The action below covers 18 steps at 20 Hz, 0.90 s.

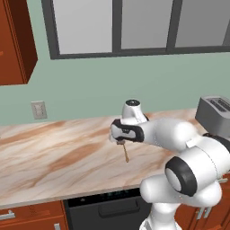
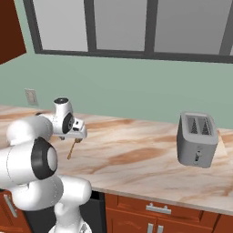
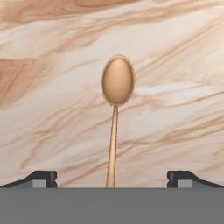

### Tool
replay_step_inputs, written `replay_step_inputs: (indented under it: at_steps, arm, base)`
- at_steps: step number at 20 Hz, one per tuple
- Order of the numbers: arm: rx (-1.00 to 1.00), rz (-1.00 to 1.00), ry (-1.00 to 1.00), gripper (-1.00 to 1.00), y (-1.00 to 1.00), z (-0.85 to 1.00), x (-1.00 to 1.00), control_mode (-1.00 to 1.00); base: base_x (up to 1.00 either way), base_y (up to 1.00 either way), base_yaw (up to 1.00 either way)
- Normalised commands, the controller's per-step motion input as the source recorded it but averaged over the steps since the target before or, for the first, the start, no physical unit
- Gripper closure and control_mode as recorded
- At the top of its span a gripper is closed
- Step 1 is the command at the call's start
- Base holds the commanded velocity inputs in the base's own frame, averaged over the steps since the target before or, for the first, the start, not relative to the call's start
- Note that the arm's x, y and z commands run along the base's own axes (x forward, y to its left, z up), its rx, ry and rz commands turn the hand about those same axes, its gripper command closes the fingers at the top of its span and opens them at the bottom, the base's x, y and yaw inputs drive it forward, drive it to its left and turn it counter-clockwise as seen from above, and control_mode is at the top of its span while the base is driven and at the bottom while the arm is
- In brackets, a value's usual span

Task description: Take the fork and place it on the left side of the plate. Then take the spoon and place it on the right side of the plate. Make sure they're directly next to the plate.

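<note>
Between the wide-open tool's [image 3: 112, 179] fingertips, gripped by nothing, the spoon [image 3: 115, 105] lies on the counter [image 3: 52, 109].

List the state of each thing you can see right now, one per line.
Small tan-brown spoon: lying flat on the counter, between the finger tips but not gripped.
Two-finger gripper: open, finger tips wide apart, over the spoon's handle.
Silver-grey toaster: upright on the counter, slots empty.
Marbled counter: bears the spoon and toaster.
</note>
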Motion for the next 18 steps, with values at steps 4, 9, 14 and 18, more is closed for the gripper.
replay_step_inputs:
  at_steps: [4,9,14,18]
  arm:
    - [0.0,-0.09,0.0,-1.0,0.11,-0.28,0.12,-1.0]
    - [0.0,-0.15,0.0,-1.0,0.01,-0.27,0.01,-1.0]
    - [0.0,-0.14,0.0,-1.0,0.0,-0.2,0.0,-1.0]
    - [0.0,-0.09,0.0,-1.0,0.0,-0.2,0.01,-1.0]
  base:
    - [0.0,0.0,0.0]
    - [0.0,0.0,0.0]
    - [0.0,0.0,0.0]
    - [0.0,0.0,0.0]
